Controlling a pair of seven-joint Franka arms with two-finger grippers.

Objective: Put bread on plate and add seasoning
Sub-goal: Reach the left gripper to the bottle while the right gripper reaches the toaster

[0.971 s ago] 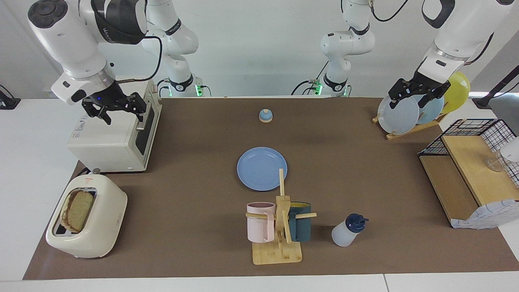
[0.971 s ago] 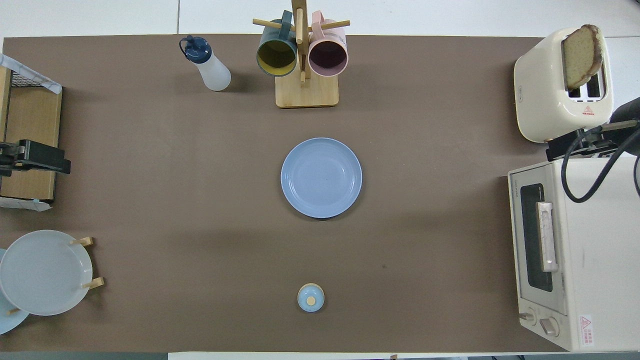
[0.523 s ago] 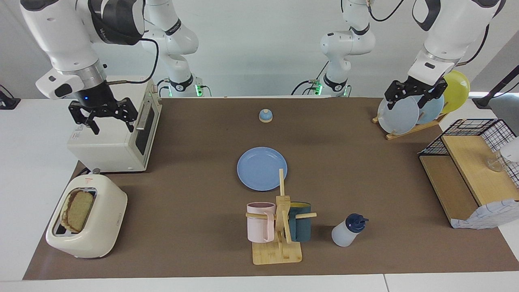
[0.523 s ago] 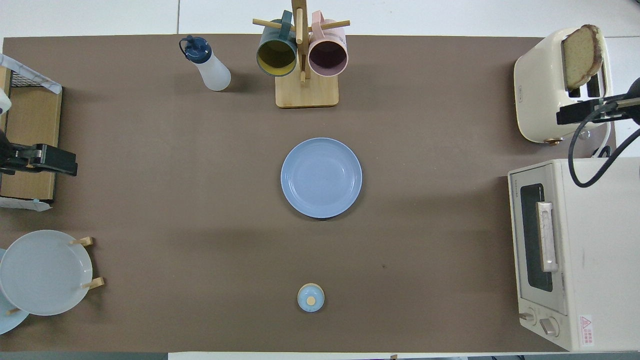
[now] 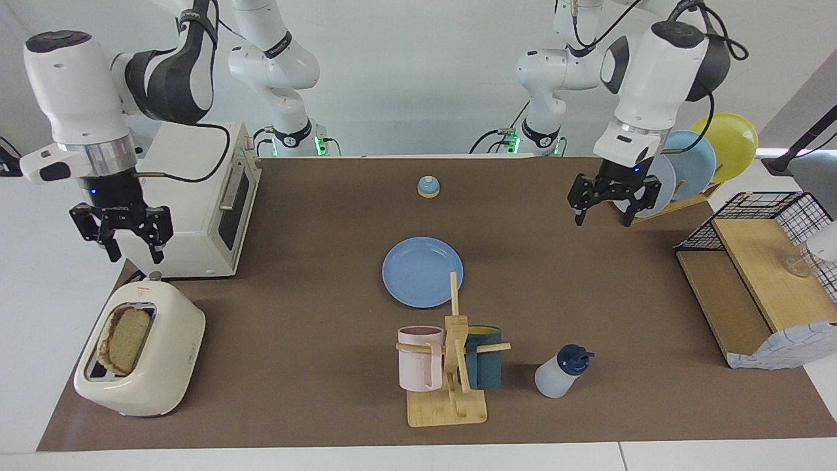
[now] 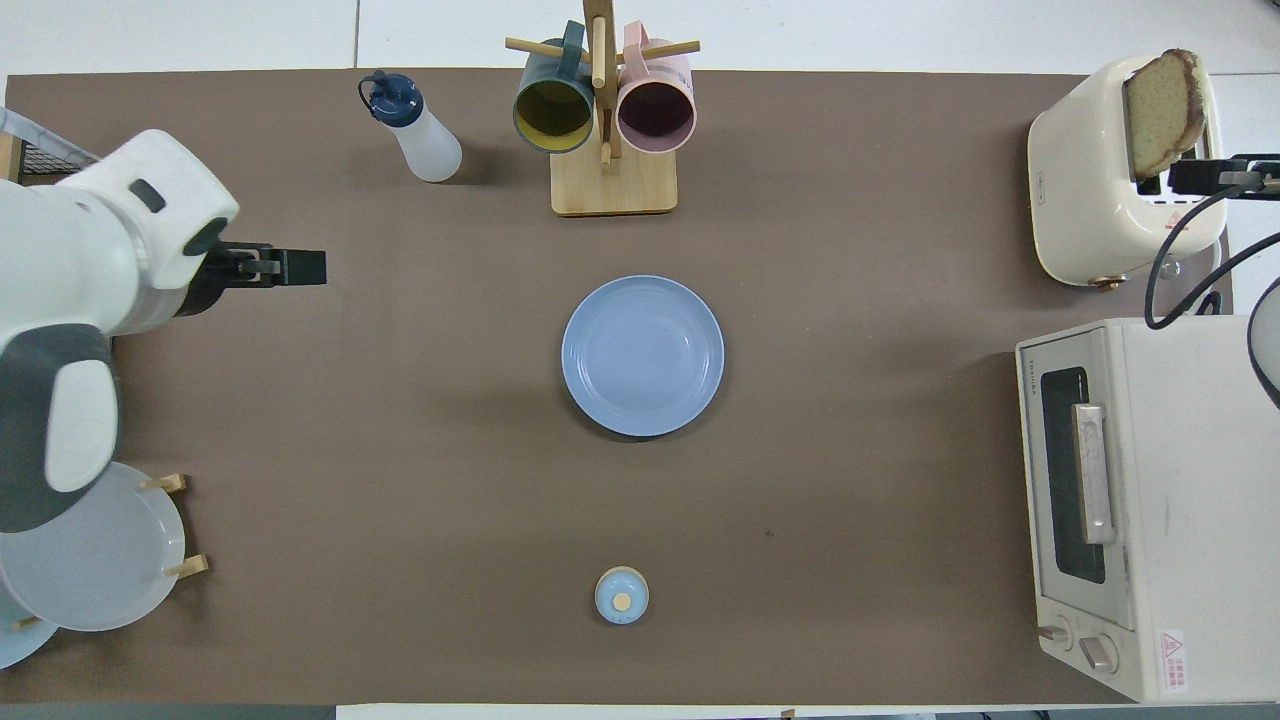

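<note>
The bread (image 5: 124, 340) (image 6: 1160, 105) stands upright in a slot of the cream toaster (image 5: 140, 356) (image 6: 1100, 170), at the right arm's end of the table. The blue plate (image 5: 422, 271) (image 6: 642, 355) lies bare at the table's middle. The seasoning (image 5: 559, 373) (image 6: 415, 125), a whitish bottle with a navy cap, stands beside the mug rack, farther from the robots than the plate. My right gripper (image 5: 135, 252) (image 6: 1205, 177) hangs open in the air over the toaster's oven-side end. My left gripper (image 5: 603, 219) (image 6: 295, 267) hangs open over bare mat, holding nothing.
A white toaster oven (image 5: 189, 216) (image 6: 1140, 500) sits nearer the robots than the toaster. The wooden mug rack (image 5: 451, 392) (image 6: 610, 185) carries two mugs. A small bell (image 5: 428, 187) (image 6: 621, 595) stands near the robots. A plate rack (image 5: 693, 163) and a wire shelf (image 5: 758, 261) fill the left arm's end.
The right gripper has swung from over the toaster oven down toward the toaster. The left gripper has left the plate rack and moved out over the mat.
</note>
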